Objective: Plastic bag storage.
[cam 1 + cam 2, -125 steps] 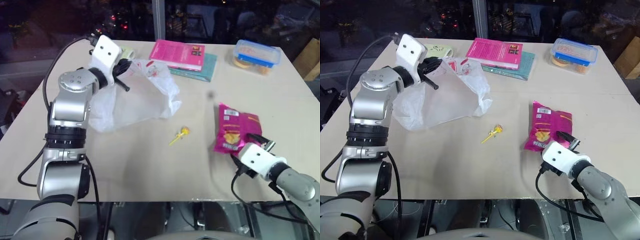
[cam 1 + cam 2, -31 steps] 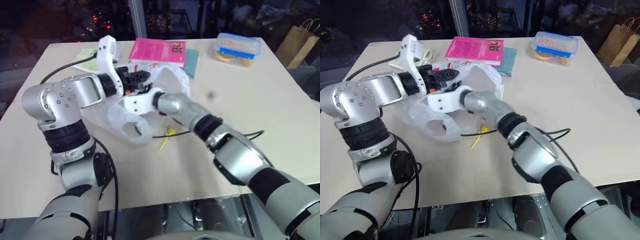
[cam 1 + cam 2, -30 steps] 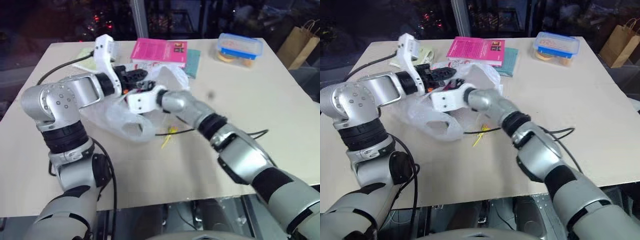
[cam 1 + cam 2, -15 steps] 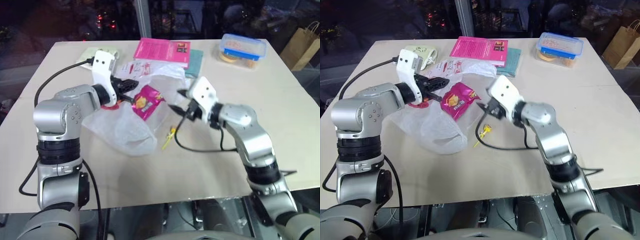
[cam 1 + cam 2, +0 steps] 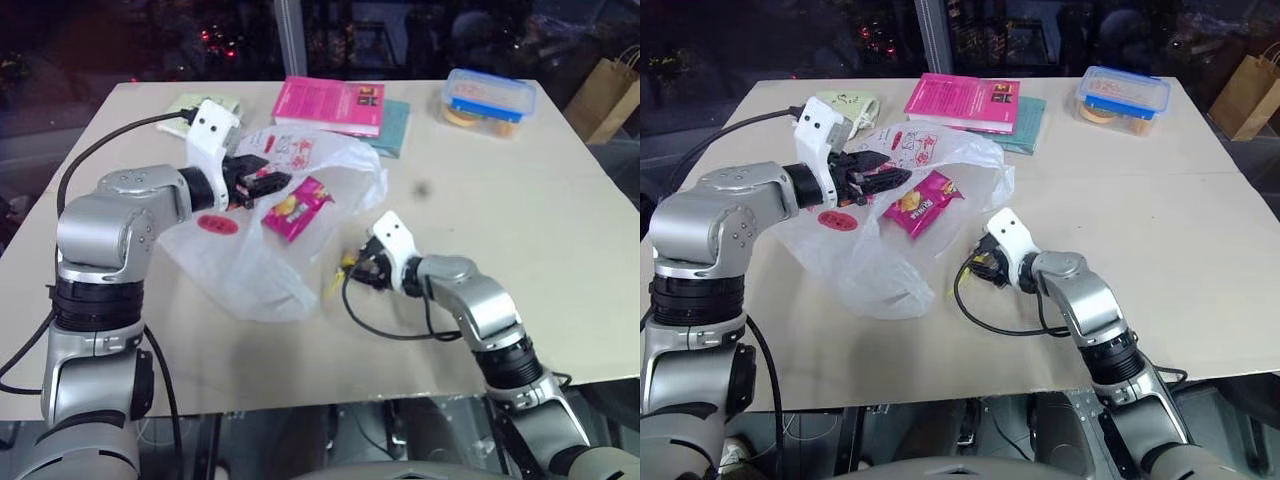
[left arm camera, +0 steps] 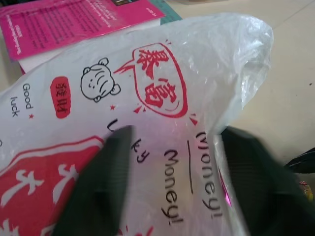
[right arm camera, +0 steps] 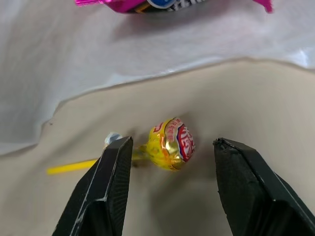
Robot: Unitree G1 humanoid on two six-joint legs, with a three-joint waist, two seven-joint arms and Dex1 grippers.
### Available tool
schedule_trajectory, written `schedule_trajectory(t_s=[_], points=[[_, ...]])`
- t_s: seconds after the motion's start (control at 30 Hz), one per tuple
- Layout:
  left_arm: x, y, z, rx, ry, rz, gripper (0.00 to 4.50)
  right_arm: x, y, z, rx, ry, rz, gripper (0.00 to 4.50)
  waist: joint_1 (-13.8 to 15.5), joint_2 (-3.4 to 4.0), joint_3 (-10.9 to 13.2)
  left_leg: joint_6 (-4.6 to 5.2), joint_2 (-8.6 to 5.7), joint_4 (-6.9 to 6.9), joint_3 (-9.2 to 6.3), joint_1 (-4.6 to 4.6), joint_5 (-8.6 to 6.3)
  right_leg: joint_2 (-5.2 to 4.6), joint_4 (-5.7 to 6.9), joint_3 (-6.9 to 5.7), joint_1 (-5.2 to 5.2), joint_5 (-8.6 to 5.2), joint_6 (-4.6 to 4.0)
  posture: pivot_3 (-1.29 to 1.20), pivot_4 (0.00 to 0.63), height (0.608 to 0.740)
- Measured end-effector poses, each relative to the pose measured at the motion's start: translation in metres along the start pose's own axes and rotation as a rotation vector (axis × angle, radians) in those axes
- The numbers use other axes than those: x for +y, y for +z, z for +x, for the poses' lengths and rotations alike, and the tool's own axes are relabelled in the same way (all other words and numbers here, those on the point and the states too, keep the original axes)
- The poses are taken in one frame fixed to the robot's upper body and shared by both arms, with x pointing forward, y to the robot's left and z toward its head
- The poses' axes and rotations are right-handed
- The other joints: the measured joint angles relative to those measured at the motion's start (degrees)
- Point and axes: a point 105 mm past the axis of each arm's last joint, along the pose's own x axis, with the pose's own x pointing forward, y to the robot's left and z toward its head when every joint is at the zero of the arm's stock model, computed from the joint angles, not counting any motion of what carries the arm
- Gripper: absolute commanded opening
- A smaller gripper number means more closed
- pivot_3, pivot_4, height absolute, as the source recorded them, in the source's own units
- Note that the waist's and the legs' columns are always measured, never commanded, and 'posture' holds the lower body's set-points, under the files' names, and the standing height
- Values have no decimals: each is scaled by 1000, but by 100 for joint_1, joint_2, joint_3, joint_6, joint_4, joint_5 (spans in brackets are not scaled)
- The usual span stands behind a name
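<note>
Though feather-light, the plastic bag (image 5: 250, 255) looks limp and slippery; left gripper (image 5: 268, 181) spread at its rim, right gripper (image 7: 167, 189) spread around the lollipop (image 7: 170, 143).

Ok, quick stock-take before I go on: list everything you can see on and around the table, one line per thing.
plastic bag: one, translucent white with red print, table's left half, mouth not held.
snack packet: one, magenta, at the bag's mouth.
lollipop: one, yellow wrapper and stick, on the table beside the bag.
pink book: one, far edge, atop a teal book.
food container: one, clear with blue lid, far right.
pale green item: one, far left, unclear what.
paper bag: one, brown, beyond the table's right corner.
table: one, beige.
left gripper: at the bag's rim.
right gripper: open, straddling the lollipop.
</note>
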Motion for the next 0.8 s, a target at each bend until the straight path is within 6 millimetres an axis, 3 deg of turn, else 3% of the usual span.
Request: schedule_trajectory(t_s=[0.1,0.17,0.3,0.4,0.63,0.7,0.8], points=[[-3,1,-1,-6,-3,15,2978,1,0,3,-7,1,19,2736,2,-1,0,0,0,1,0,1,0,2,1,-1,2,0,0,0,150,740],[-2,1,-1,-10,3,21,3020,2,-1,4,-7,3,18,2187,3,-1,0,0,1,2,-1,2,0,3,1,-1,2,0,0,0,150,740],[0,3,0,-23,29,26,3020,3,2,5,-26,3,-7,637,5,-1,-1,0,1,3,-1,4,0,16,1,-2,5,0,1,0,150,740],[2,5,0,-43,42,12,3020,2,4,1,-43,9,-11,637,12,-1,0,1,1,3,-1,3,0,25,0,-2,5,0,1,0,150,740],[19,18,-9,-138,103,-108,3020,3,31,-27,-156,86,34,637,21,-2,0,2,6,11,-7,3,-1,33,1,-6,9,0,1,0,150,740],[22,29,-11,-186,97,-159,3020,5,45,-24,-202,100,53,637,3,-2,0,2,11,12,-5,5,0,39,3,-4,8,0,1,0,150,740],[26,49,-19,-270,84,-220,3020,-1,78,2,-264,73,43,637,-73,-2,1,-2,17,12,4,12,2,48,5,2,7,6,-7,0,150,740]])
